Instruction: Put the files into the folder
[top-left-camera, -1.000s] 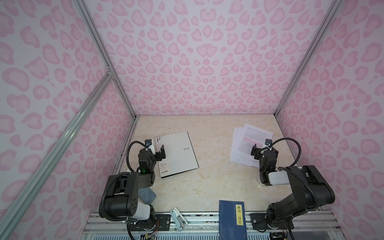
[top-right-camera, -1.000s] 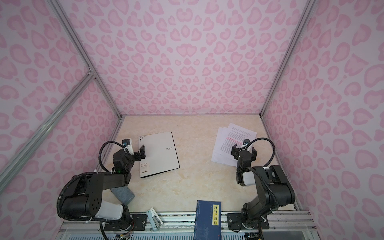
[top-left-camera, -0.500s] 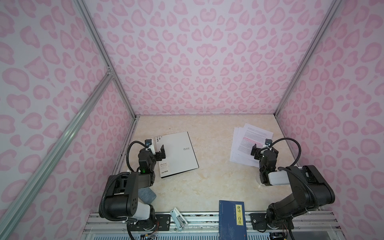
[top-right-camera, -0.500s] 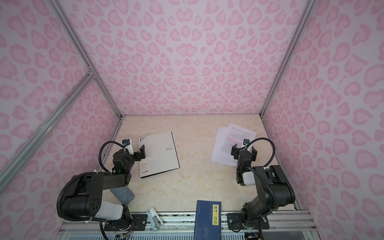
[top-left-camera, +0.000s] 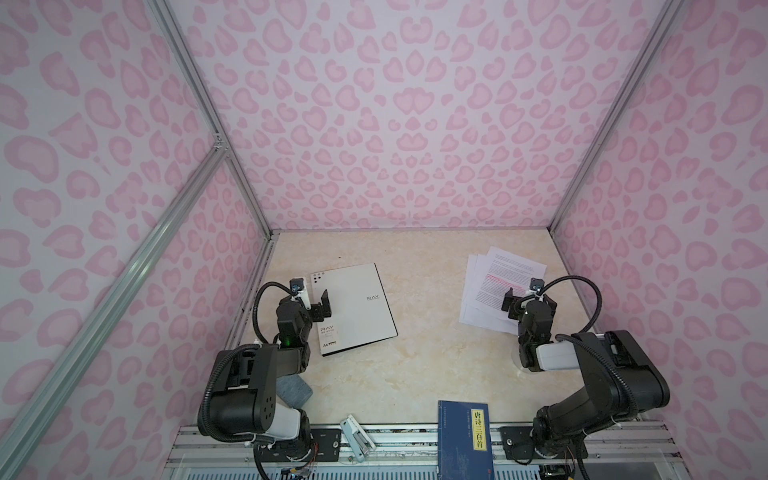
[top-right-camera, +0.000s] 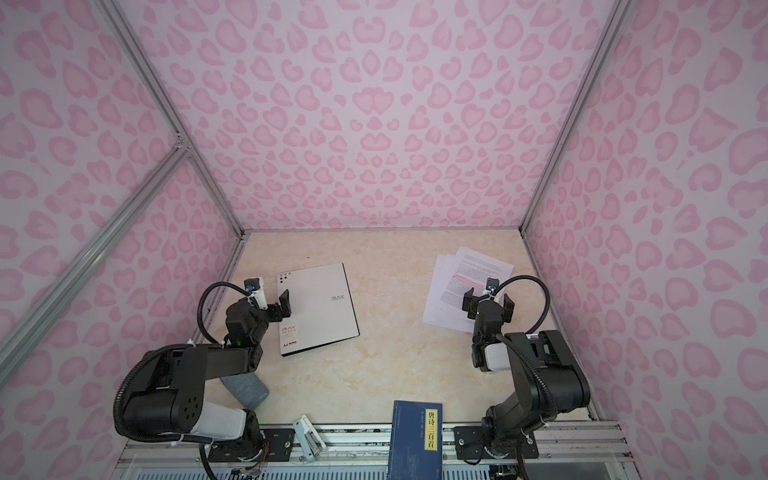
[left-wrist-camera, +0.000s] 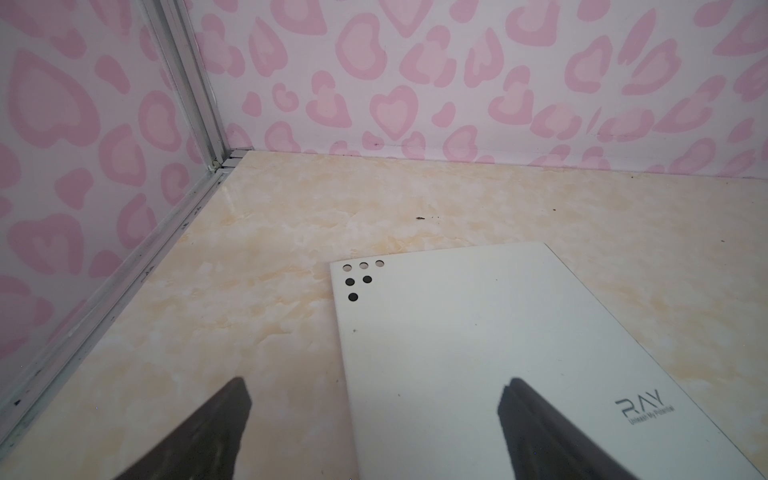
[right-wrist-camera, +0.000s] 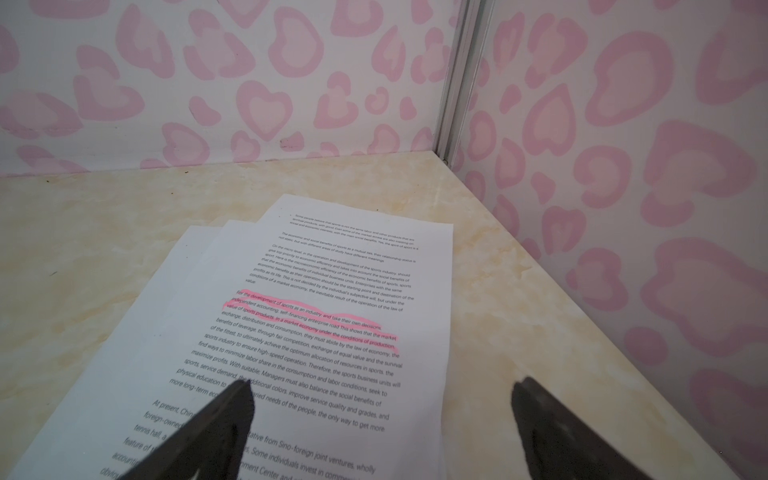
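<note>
**Robot Test Booth in a Lab**

Looking into a purpose-built enclosure, not a lived-in room. Being walled by pink heart-print panels (top-left-camera: 395, 124) on aluminium struts (top-left-camera: 193, 83) and floored by a marble-look tabletop (top-left-camera: 415, 365). Housing a black left arm (top-left-camera: 249, 386) and right arm (top-left-camera: 615, 374), both bolted to a metal rail (top-left-camera: 399, 434) along the front edge.

Soft, even, fairly bright light; shadows on the tabletop (top-left-camera: 415, 332) are faint. Both top views stretch toward their edges. In the right wrist view, print on the files (right-wrist-camera: 332, 332) reads sharp.
</note>
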